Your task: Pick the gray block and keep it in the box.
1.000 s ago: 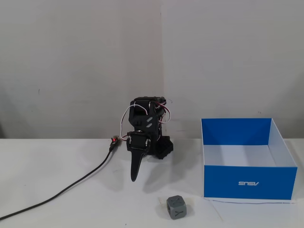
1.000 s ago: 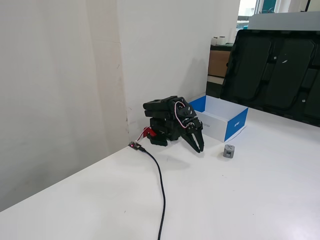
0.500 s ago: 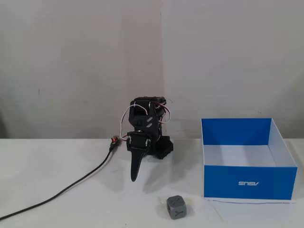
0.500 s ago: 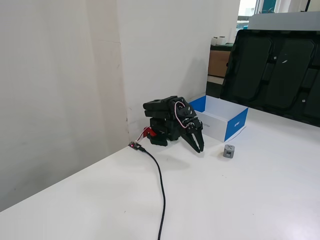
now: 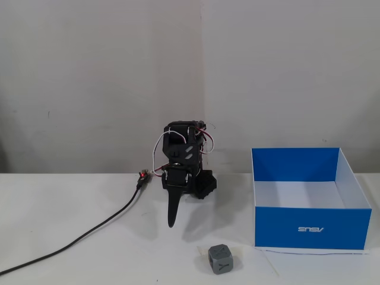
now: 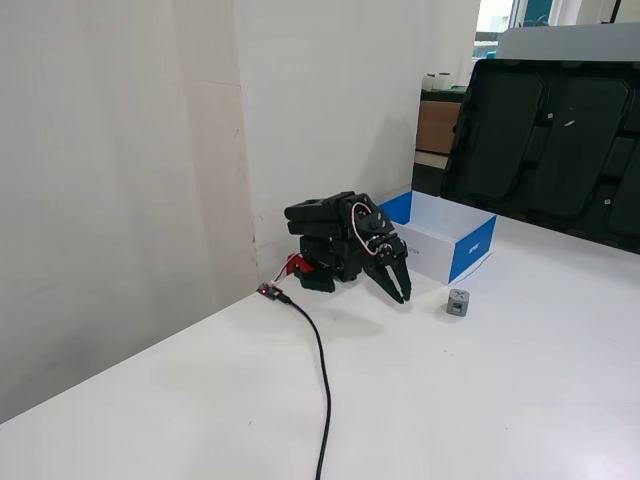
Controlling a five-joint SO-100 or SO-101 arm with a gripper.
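Gripper [image 6: 402,294]: fingers pressed together, empty, pointing down. Spread fingers, then swing right and nearer over gray block [image 5: 220,258]; avoid blue box [image 5: 310,228].

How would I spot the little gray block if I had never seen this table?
Find the blue box with the white inside, on the right of the white table in a fixed view. Just off its front left corner sits the gray block, alone on the tabletop. It is a small gray cube with rounded corners and dark letter-like marks.
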